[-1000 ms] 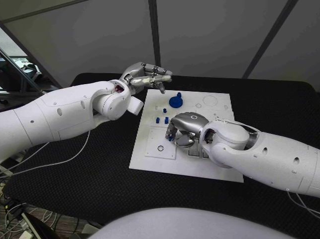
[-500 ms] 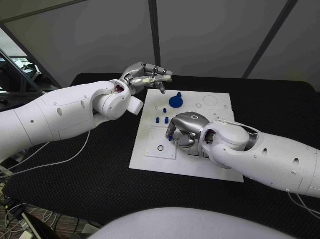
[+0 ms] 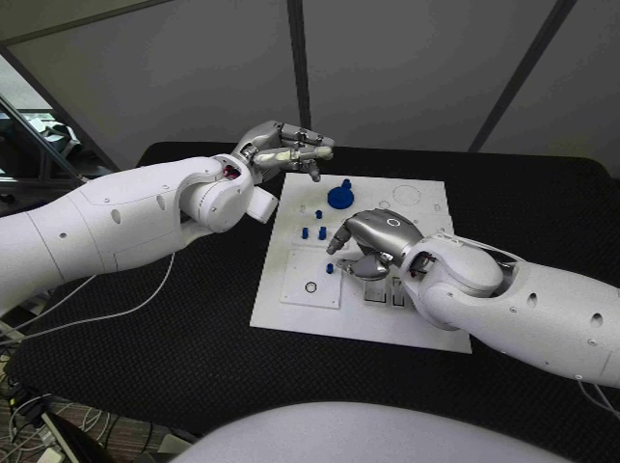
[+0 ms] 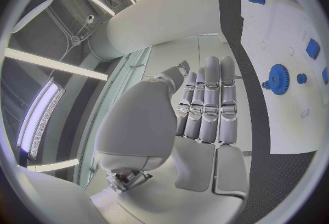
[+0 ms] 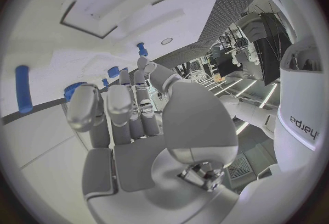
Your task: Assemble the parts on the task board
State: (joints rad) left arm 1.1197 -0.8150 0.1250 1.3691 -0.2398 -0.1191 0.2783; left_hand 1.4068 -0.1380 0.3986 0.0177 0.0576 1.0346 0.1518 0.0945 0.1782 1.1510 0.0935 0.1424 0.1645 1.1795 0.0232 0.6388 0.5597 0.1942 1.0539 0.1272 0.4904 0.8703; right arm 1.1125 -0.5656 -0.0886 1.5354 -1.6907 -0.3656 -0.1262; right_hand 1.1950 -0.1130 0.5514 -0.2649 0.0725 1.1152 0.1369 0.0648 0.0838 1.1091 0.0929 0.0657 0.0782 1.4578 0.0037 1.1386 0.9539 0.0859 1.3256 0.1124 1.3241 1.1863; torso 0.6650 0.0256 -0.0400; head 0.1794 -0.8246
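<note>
Nearest the body, bare black surface (image 3: 184,367), then the white task board (image 3: 289,304) lying in the middle of it. Over the board's middle, the right robot hand (image 3: 366,246), palm down, fingers curled inward above the grey slotted block (image 3: 388,288) set into the board; nothing visible between those fingers in the right wrist view (image 5: 130,117), so part open and holding nothing as far as can be told. Just beside that hand, toward the left arm, a small blue peg (image 3: 331,269) lying on the board, and a dark ring mark (image 3: 311,286) nearer the front edge. A little farther on, two short blue pegs (image 3: 314,232) side by side, then a blue gear (image 3: 340,197) standing on the board with a blue pin (image 3: 347,181) rising just behind it; same gear seen in the left wrist view (image 4: 278,79). Past the gear, round outlines (image 3: 409,195) drawn near the board's far edge. Farthest, at the board's far left corner, the left robot hand (image 3: 284,147) raised off the surface, fingers bent together and part open, holding nothing visible; fingers pressed side by side in its own wrist view (image 4: 205,108).
</note>
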